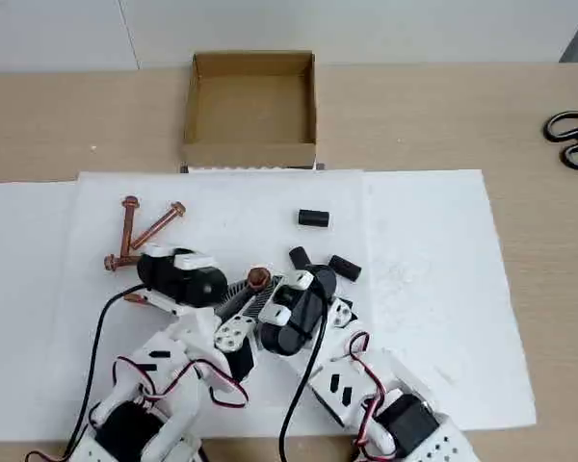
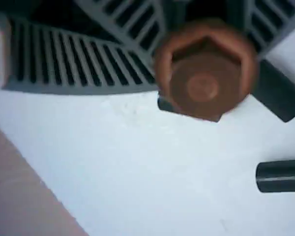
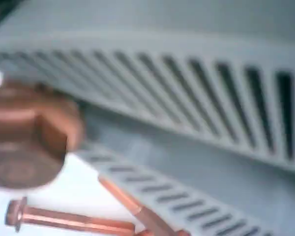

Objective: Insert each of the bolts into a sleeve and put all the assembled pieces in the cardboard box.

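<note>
The white paper sheet [image 1: 424, 289] is lit brightly and evenly; faint shadows are cast inside the brown cardboard box [image 1: 250, 154].

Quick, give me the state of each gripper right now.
Left gripper: closed, holding a bolt.
Right gripper: close beside that bolt; open or closed cannot be told.

Plain setup: light wood tabletop [image 1: 77, 115], white paper sheets [image 1: 433, 289] taped over it, white wall [image 1: 366, 29] behind, scissors [image 1: 573, 138] off right.
</note>
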Robot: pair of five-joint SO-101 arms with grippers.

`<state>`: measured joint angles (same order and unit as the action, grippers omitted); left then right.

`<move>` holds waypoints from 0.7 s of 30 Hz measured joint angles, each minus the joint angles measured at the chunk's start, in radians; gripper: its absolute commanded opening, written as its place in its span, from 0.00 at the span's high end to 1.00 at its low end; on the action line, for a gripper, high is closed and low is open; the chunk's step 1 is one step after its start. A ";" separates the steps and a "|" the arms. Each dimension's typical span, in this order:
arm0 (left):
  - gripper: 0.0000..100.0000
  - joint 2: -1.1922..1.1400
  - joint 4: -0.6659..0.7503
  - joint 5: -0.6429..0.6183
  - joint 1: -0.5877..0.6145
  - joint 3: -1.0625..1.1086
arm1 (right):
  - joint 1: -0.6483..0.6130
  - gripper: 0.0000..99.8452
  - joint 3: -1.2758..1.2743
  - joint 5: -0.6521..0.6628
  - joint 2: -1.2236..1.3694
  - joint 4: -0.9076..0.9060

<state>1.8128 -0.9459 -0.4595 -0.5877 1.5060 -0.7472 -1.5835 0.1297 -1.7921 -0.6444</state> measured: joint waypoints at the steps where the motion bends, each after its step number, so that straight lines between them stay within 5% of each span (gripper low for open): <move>1: 0.95 0.000 0.000 0.006 0.000 0.000 | 0.000 1.00 0.000 0.000 0.000 0.000; 7: 0.71 0.000 -0.002 0.014 0.002 0.009 | 0.009 1.00 0.000 0.002 0.000 0.000; 18: 0.71 -0.006 -0.012 0.020 0.041 -0.015 | 0.015 1.00 0.006 0.002 -0.003 0.002; 21: 0.78 -0.011 -0.023 0.031 0.068 -0.057 | 0.040 1.00 0.011 0.000 -0.009 0.003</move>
<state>1.8021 -0.9689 -0.4289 -0.5201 1.4492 -0.7073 -1.5727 0.1297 -1.8013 -0.6414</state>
